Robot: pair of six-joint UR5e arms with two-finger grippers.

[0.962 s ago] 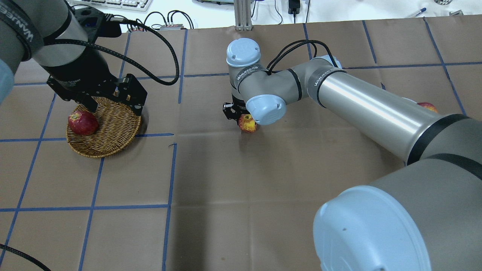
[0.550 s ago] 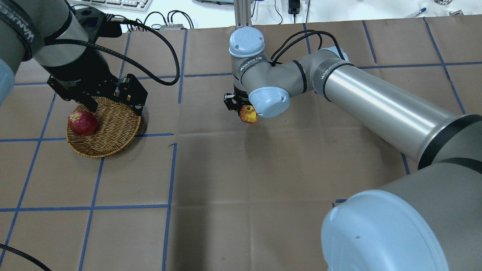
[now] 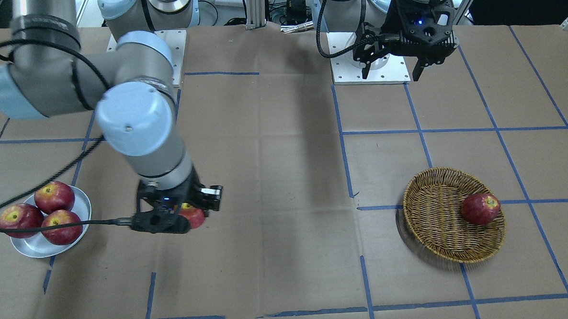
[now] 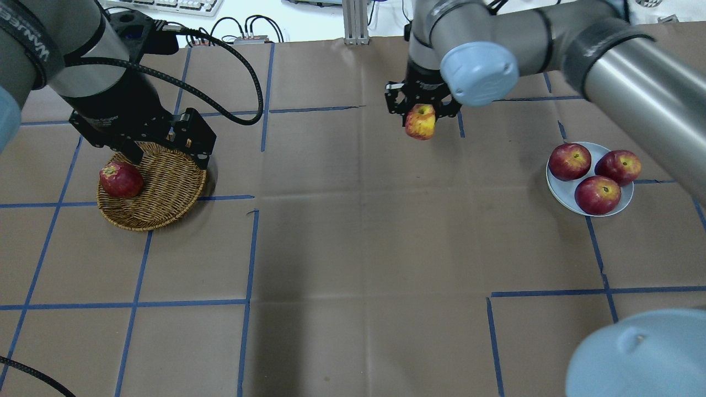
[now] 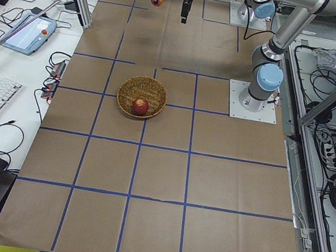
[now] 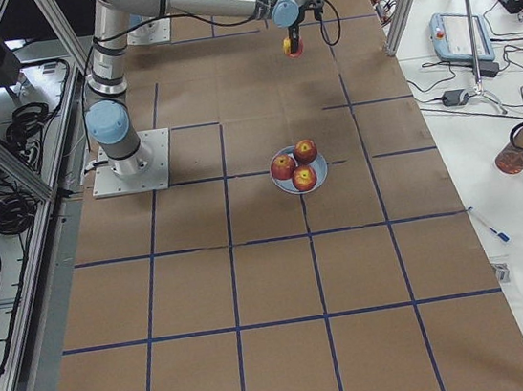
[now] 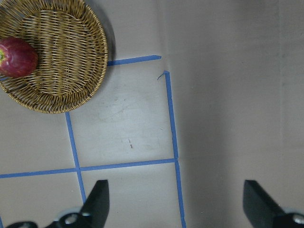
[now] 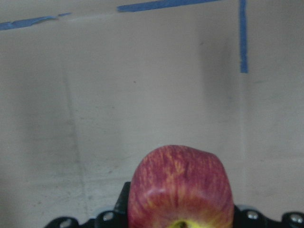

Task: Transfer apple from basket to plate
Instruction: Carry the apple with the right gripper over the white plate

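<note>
Apple (image 4: 420, 121) hangs above the desk (image 4: 353, 248), clamped between the right fingers (image 4: 392, 102). In the overhead view the plate (image 4: 557, 194) lies at about 4 o'clock from it, well apart, with three darker apples (image 4: 571, 161) on it. Left fingers (image 7: 97, 199) are spread wide and empty, near the basket (image 4: 165, 193).

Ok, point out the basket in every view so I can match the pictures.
Exterior front-facing: basket lower right.
Overhead exterior: basket middle left.
Exterior left: basket upper half, left of centre.
Left wrist-mounted: basket top left corner.
Exterior right: not in it.
Right wrist-mounted: not in it.
Shared landmark: the dark red apple lying in it.
</note>
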